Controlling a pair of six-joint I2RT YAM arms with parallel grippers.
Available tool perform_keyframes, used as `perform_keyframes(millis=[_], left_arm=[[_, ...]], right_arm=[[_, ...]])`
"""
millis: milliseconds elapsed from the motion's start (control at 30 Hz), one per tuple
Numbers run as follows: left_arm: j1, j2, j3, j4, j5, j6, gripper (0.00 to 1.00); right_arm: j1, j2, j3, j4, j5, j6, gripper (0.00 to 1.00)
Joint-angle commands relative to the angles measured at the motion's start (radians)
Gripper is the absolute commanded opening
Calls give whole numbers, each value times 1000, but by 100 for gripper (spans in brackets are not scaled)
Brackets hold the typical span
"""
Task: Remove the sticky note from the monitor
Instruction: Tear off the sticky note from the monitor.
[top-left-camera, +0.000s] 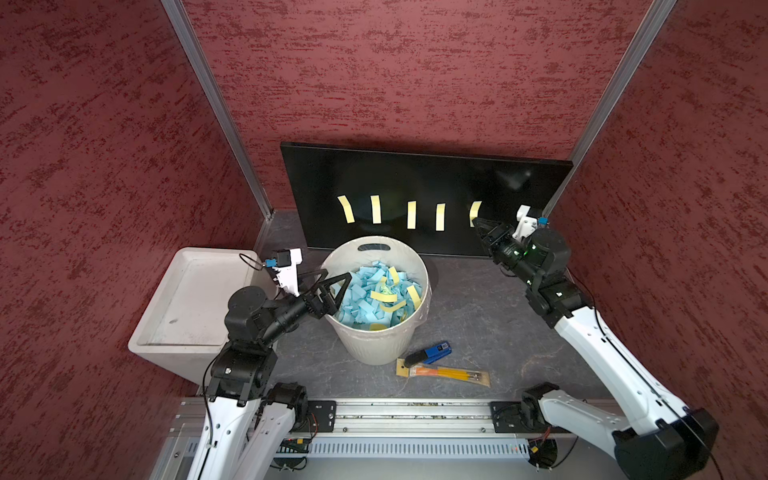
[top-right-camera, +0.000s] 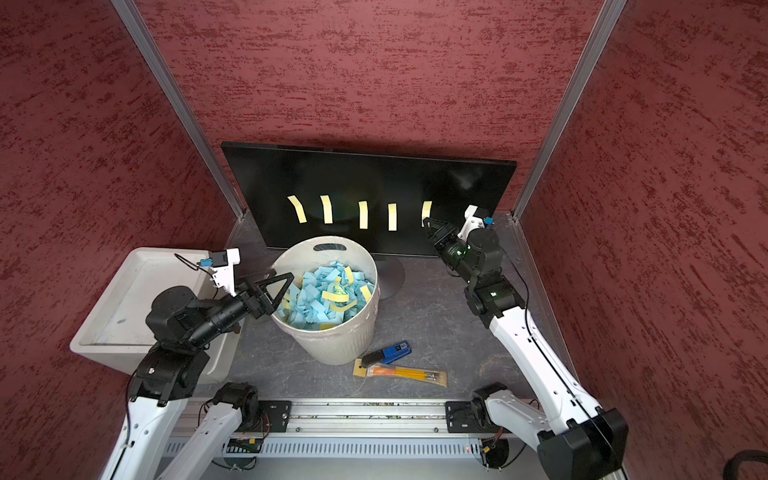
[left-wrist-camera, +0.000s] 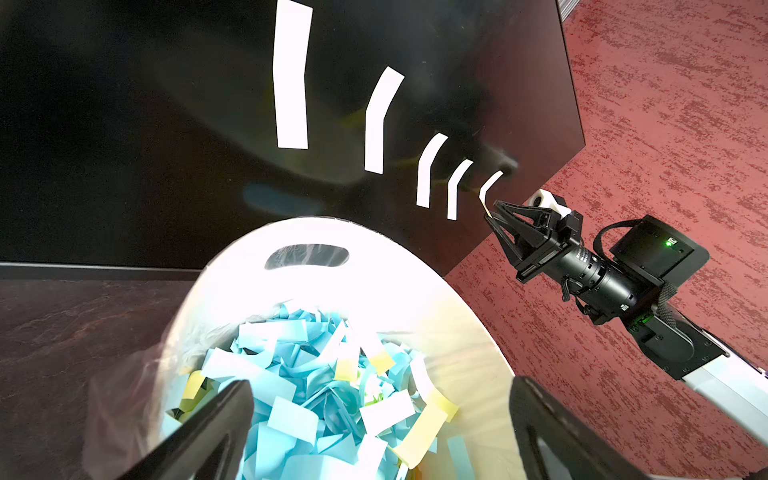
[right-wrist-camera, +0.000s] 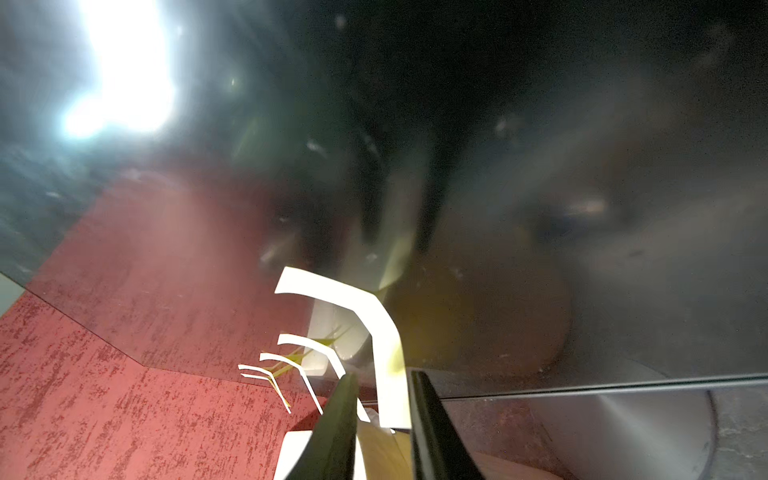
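A flat packet (top-left-camera: 444, 372) lies nearest. Behind it, the left claw (top-left-camera: 338, 274) hangs wide open over the white bin (top-left-camera: 374, 345), holding nothing. Farther back, the right claw (top-left-camera: 477, 221) has its jaws close around the bottom end of the sticky note (top-left-camera: 475, 211); I cannot tell if they pinch it. The note runs up and down, last on the right on the monitor (top-left-camera: 415, 178), its bottom curling off.
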Motion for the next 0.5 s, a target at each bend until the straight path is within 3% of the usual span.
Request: perform_keyframes(millis=[0,267,467], left_arm=[[10,-6,-8,20,10,1,100],[11,-8,-8,18,12,0,100],[11,-9,-9,18,12,0,100]], right_arm=[[-11,-3,15,39,-2,-1,19],[-11,-15,5,29,13,-12,0],[-11,-44,-15,19,31,-29,0]])
